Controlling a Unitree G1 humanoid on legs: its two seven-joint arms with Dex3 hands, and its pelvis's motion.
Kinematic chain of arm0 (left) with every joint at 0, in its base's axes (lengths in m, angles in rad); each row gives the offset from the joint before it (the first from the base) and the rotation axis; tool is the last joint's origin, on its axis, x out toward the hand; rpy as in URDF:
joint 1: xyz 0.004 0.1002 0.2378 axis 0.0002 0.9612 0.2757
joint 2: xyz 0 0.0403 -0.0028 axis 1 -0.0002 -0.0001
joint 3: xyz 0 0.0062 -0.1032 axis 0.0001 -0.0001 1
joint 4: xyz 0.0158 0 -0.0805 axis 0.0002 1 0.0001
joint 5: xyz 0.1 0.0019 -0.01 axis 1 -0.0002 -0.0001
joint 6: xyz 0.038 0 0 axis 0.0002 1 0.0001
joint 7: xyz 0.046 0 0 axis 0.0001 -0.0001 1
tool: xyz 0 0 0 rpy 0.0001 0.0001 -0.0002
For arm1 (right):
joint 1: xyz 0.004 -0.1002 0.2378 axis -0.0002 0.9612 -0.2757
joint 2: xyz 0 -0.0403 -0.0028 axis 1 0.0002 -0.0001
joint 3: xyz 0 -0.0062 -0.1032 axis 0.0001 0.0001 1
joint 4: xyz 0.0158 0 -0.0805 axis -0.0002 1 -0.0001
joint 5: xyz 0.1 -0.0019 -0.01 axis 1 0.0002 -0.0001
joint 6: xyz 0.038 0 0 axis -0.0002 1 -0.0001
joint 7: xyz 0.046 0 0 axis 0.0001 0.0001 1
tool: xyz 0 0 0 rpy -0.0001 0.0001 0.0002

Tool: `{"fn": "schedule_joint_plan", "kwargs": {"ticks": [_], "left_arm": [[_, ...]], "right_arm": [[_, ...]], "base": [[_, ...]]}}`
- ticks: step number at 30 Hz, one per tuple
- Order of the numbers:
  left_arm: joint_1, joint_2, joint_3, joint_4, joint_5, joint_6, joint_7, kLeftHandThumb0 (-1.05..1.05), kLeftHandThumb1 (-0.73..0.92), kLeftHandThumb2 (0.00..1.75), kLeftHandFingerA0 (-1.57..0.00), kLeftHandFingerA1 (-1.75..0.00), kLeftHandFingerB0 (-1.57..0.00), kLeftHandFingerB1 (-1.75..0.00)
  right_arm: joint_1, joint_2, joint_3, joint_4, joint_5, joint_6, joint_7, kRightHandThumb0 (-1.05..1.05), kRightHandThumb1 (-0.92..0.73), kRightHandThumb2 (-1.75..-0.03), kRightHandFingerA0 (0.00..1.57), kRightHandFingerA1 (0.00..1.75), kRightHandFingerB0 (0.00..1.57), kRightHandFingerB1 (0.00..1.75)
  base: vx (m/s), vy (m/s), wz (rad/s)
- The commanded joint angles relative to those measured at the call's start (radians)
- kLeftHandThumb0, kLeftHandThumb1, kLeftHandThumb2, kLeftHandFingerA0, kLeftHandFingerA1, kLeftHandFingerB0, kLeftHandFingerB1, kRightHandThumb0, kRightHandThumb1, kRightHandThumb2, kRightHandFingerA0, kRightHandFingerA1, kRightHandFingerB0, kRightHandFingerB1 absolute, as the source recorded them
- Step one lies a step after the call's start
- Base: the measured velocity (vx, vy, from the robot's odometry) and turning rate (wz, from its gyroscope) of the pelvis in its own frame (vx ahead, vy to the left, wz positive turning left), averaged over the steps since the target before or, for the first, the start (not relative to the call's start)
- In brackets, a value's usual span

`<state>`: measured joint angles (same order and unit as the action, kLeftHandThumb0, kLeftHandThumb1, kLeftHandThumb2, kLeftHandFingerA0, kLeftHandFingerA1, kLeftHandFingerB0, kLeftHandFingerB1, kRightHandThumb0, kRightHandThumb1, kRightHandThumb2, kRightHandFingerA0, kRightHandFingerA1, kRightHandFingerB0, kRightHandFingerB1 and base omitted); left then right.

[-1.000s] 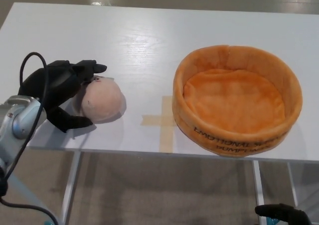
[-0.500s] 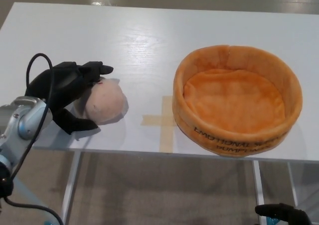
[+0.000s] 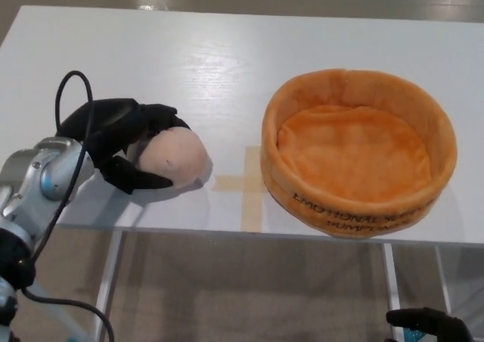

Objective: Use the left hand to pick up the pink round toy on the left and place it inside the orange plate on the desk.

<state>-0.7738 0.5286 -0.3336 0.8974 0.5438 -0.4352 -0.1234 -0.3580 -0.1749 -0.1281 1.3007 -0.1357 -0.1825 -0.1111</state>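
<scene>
The pink toy [image 3: 174, 154] sits on the counter [image 3: 227, 62] near its front left edge, with my left hand [image 3: 125, 134] wrapped around its left side: fingers curled over the top, thumb tucked under the front. I judge the grip only partly closed, so I should squeeze evenly into the soft body before lifting, then raise it high enough to clear the tall rim of the orange plate [image 3: 358, 153], which stands well apart to the right. A tape cross [image 3: 246, 184] lies between them. My right hand [image 3: 427, 325] hangs low, below the counter; whether it is open I cannot tell. The counter is white and smooth; beyond it is pale floor.
</scene>
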Motion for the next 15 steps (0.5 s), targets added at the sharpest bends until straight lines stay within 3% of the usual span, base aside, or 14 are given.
{"fn": "schedule_joint_plan", "kwargs": {"ticks": [1,9,11,13,14,15], "left_arm": [[0.023,-0.011,-0.011,0.025,-0.02,0.012,-0.068,-0.27,0.75,0.78,-1.12,-0.96,-0.91,-0.68],[0.007,-0.002,0.002,0.025,-0.034,-0.008,-0.056,-0.26,0.77,0.73,-1.13,-0.96,-0.91,-0.7],[-0.005,0.007,0.02,0.013,-0.048,-0.017,-0.048,-0.24,0.78,0.68,-1.14,-0.96,-0.93,-0.62],[-0.03,0.017,0.049,0.003,-0.072,-0.015,-0.048,-0.24,0.79,0.64,-1.11,-1.02,-0.92,-0.62],[-0.052,0.022,0.07,0.008,-0.092,-0.033,-0.05,-0.23,0.78,0.7,-1.06,-1.19,-0.87,-0.74],[-0.058,0.022,0.077,0.009,-0.097,-0.038,-0.051,-0.23,0.78,0.7,-1.06,-1.19,-0.87,-0.74]], "right_arm": [[0.0,0.003,-0.003,0.009,0.015,0.009,0.002,-0.13,-0.56,-0.56,0.64,0.98,0.62,0.82],[-0.001,0.004,-0.001,0.01,0.012,0.011,-0.001,-0.14,-0.57,-0.56,0.63,0.97,0.6,0.81],[-0.001,0.005,-0.009,0.009,0.021,0.011,0.008,-0.14,-0.57,-0.55,0.61,0.99,0.59,0.82],[0.0,0.003,-0.01,0.009,0.022,0.009,0.014,-0.13,-0.58,-0.55,0.62,0.99,0.59,0.82],[0.0,0.001,-0.003,0.01,0.014,0.012,0.009,-0.15,-0.58,-0.56,0.63,0.98,0.6,0.8],[0.0,0.0,-0.001,0.01,0.011,0.013,0.008,-0.15,-0.58,-0.56,0.63,0.98,0.6,0.8]], "base": [[0.0,0.0,0.0],[0.0,0.0,0.0],[0.0,0.0,0.0],[0.0,0.0,0.0],[0.0,0.0,0.0],[0.0,0.0,0.0]]}}
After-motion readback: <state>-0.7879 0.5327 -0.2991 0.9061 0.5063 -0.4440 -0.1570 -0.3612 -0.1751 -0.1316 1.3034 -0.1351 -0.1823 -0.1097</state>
